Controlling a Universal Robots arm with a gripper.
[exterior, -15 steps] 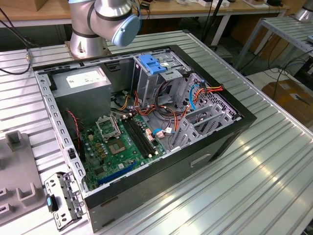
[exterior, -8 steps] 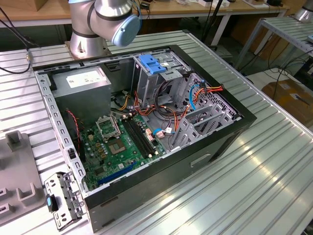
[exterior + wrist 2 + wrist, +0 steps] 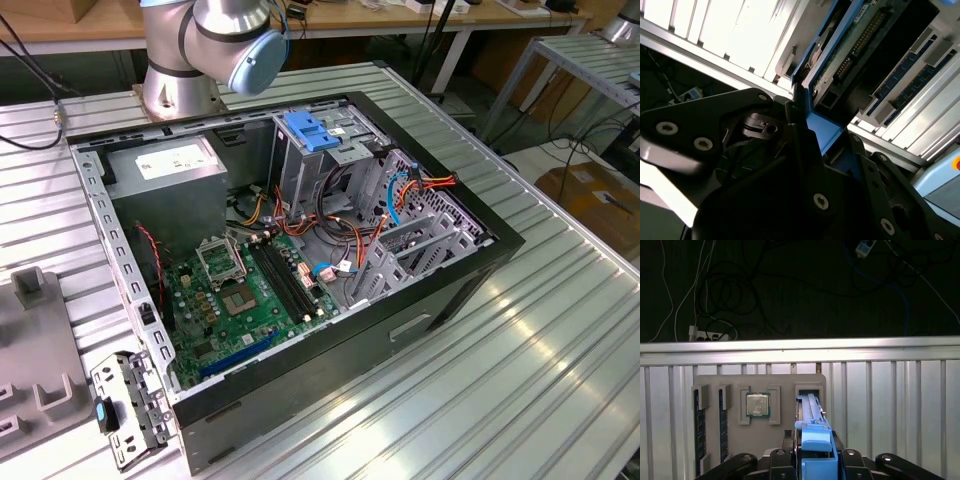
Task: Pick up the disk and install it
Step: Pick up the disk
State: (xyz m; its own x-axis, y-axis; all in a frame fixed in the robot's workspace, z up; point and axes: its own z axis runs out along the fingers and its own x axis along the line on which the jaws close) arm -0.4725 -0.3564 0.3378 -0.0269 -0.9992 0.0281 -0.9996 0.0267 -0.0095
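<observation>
One gripper (image 3: 815, 462) clamps the disk (image 3: 811, 412) on edge by its blue bracket (image 3: 815, 445) at the grey tray (image 3: 785, 382), likely to suit the drive bay (image 3: 300, 175) upper-centre in the exterior view.

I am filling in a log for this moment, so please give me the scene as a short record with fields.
gripper: gripper shut on the disk, at its blue bracket
disk pose: on edge, at a slot of the grey holder tray; whether it is lifted clear, cannot tell
tray also holds: processor chip, memory modules
computer case: computer case open on the ribbed metal table, motherboard exposed
</observation>
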